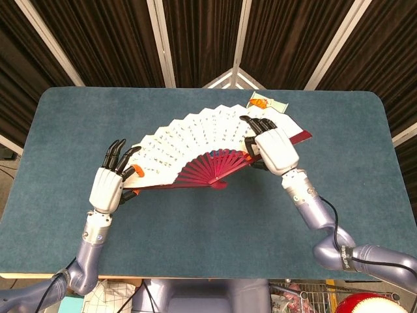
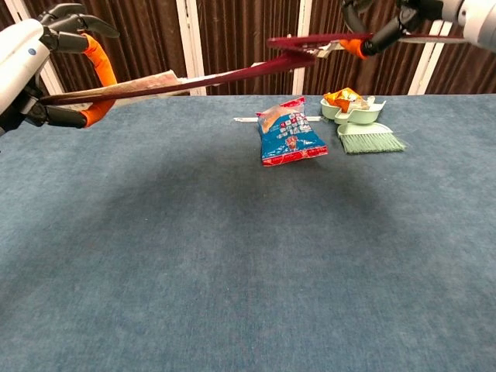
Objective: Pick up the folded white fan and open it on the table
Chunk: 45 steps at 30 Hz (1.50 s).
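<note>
Spread wide above the blue carpeted counter (image 1: 195,228): white paper folding fan with dark red ribs (image 1: 195,140), opened into a broad arc and held nearly flat, clear of the surface. In the chest view, seen edge-on as a thin dark red line high over the counter. Left robot hand (image 1: 109,182), white-backed with black fingers and orange tips, gripping the fan's left end rib. Right robot hand (image 1: 270,147) gripping the right end rib, fingers curled over the upper edge. Ribs converging at a pivot near the fan's lower middle, between the two hands.

Lying on the counter beneath the fan in the chest view: blue and red snack bag (image 2: 288,139), tilted. Just right of it, pale green dustpan (image 2: 353,108) holding orange wrapped snacks, with pale green hand brush (image 2: 370,141) in front, touching or almost touching. Behind the counter, dark brown curtains with white frame bars (image 1: 156,39).
</note>
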Available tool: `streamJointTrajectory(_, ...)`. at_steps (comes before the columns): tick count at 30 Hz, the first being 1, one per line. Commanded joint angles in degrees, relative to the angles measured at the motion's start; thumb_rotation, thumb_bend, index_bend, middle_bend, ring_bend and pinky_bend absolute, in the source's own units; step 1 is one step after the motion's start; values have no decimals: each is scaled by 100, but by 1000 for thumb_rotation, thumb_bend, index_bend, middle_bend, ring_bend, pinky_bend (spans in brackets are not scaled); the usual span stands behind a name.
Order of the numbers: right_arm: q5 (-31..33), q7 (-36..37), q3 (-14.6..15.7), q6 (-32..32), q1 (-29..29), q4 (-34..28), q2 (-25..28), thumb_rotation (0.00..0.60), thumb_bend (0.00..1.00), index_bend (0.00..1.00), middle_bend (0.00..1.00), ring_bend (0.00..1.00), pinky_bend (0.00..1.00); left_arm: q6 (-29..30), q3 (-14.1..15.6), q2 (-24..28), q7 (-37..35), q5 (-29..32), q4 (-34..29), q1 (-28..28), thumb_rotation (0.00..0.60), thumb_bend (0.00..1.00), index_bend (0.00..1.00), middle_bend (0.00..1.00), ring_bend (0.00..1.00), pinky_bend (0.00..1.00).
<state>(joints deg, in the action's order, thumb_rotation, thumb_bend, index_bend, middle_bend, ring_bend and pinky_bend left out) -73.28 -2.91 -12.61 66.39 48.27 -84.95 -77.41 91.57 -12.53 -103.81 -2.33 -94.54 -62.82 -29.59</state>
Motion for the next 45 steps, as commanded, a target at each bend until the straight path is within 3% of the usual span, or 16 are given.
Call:
streamJointTrajectory(1,-105,173,37,45,-76,388,-214,600,565,841,180,227,238,104,5,-64,27,-10,166,5,600,551,591,181,0,37)
streamJointTrajectory(22,-402,786,291,-260,-222,1885,-1090,600,565,841,180,227,238,400,231,-593,-34,-61,1313,-2,600,547,584,179,0,37)
streamJointTrajectory(27,-407,718,392,-478,-217,2142,-1218,600,564,816,180,213,205,405,277,-676,-83,-30,1486,20,600,546,541,174,0,37)
streamJointTrajectory(31,-326,572,497,-793,-224,2337,-1331,600,554,544,167,115,104,276,401,-716,-167,-12,1615,48,600,491,362,127,0,38)
streamJointTrajectory(32,-247,568,503,-937,-228,2341,-1341,600,525,457,156,95,84,248,458,-704,-217,-34,1628,55,600,474,300,111,0,37)
streamJointTrajectory(36,-63,504,493,-1266,-225,2300,-1308,600,386,292,127,63,62,328,565,-666,-264,-130,1604,71,600,460,124,70,0,34)
streamJointTrajectory(39,-29,249,510,-1317,-230,2320,-1306,600,359,223,115,52,61,481,547,-639,-311,-175,1497,65,600,460,76,65,0,34)
streamJointTrajectory(45,17,76,461,-1287,-285,2235,-1259,600,306,95,106,48,49,566,551,-543,-244,-203,1275,69,600,460,71,62,0,34)
